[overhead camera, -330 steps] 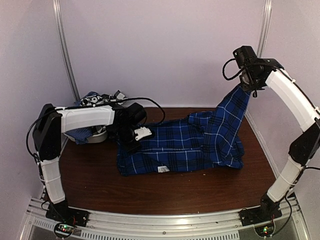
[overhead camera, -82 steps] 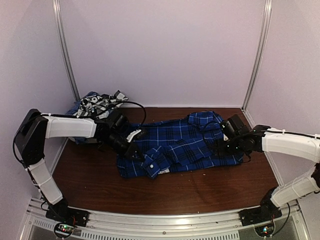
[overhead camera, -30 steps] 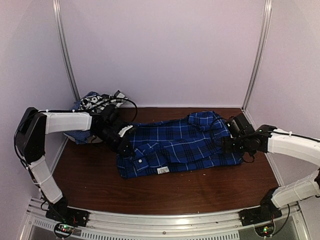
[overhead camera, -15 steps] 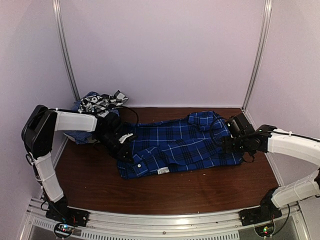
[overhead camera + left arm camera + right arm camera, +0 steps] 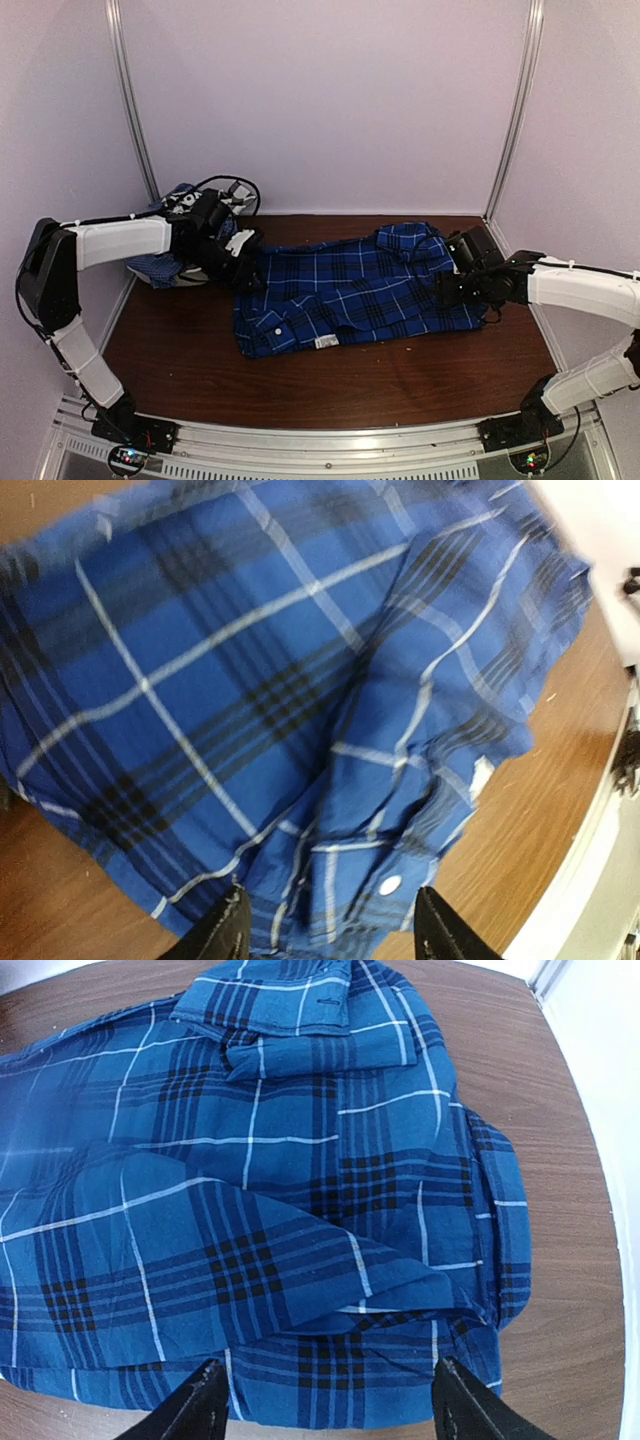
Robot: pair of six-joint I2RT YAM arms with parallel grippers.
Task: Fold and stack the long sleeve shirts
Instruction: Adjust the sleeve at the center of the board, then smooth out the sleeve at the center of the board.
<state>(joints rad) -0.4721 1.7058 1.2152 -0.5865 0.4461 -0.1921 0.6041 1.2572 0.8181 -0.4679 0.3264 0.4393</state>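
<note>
Shirt: the royal-blue plaid shirt (image 5: 350,295) lies spread mid-frame on the table (image 5: 400,385).
Left claw: the left gripper (image 5: 335,935) is released and empty, over the shirt's left edge.
Right claw: the right gripper (image 5: 320,1400) is released and empty, at the shirt's right edge.

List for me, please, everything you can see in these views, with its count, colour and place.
royal-blue plaid shirt: one, blue with thin white and dark lines, lying partly folded across the middle of the table.
white label: one, white, on the shirt's near edge.
heap of other shirts: number unclear, black-and-white plaid and blue check, far left corner.
table: one, dark brown wood.
rail: one, silver, along the near edge.
left gripper: one, black, open, over the shirt's left end.
right gripper: one, black, open, at the shirt's right end.
</note>
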